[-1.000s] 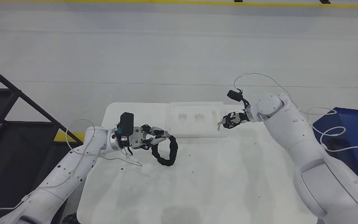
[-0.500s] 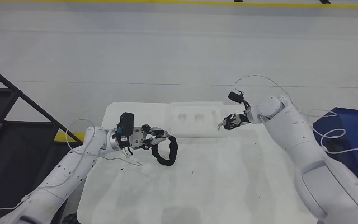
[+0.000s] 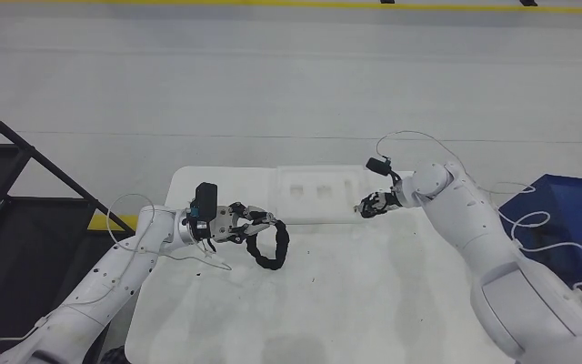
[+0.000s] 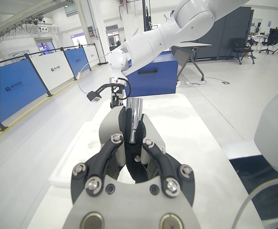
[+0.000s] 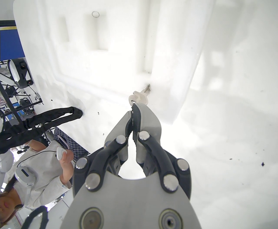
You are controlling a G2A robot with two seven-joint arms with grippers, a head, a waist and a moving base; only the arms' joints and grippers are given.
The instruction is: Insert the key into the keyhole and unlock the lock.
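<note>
My left gripper (image 3: pixel 247 222) at the table's left is shut on the lock (image 3: pixel 270 247), a black cable loop hanging below it. In the left wrist view the lock's chrome cylinder (image 4: pixel 134 115) sticks out from between the fingers (image 4: pixel 108 128), pointing toward the other arm. My right gripper (image 3: pixel 367 206) is shut on a small silver key (image 5: pixel 140 97), pinching its head. The key's blade points at the front edge of the white foam tray (image 5: pixel 104 60) and seems to touch it. The key and lock are well apart.
The foam tray (image 3: pixel 309 194) with rectangular recesses lies along the white table's (image 3: pixel 364 291) back edge; a small ring (image 5: pixel 95 14) sits in one recess. A blue box (image 3: pixel 556 211) stands off the right side, a black frame (image 3: pixel 36 173) off the left.
My right gripper with the key has shifted slightly left and toward the table's front, down to the tray's edge. The left arm and lock have not moved.
</note>
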